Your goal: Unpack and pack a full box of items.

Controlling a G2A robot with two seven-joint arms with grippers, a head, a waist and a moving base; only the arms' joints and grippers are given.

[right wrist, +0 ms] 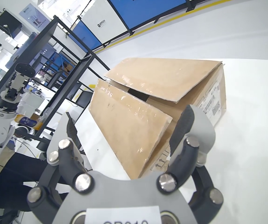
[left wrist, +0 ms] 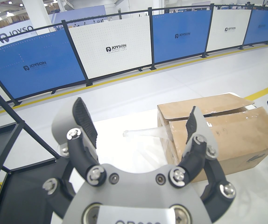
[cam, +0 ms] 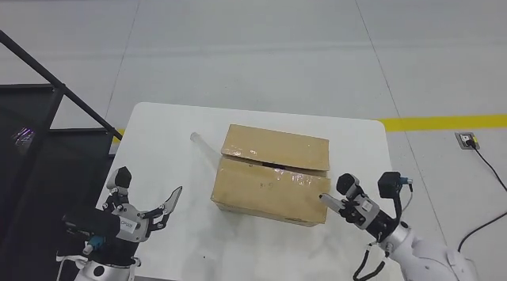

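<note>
Evidently we have barely begun: the box (cam: 273, 178) sits on the table (cam: 166, 138), flaps only slightly ajar, nothing out beside it, our left gripper (left wrist: 137, 117) and right gripper (right wrist: 127, 127) both spread wide and empty near its opposite ends, all unpacking and repacking ahead.

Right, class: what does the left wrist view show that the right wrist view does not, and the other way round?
Left wrist, not right wrist: the open left claw and a clear strip at one end of the box. Right wrist, not left wrist: the open right claw and a printed label on the box's side. Both: the box, its flaps slightly apart, on the white table, with blue and white panels behind.
</note>
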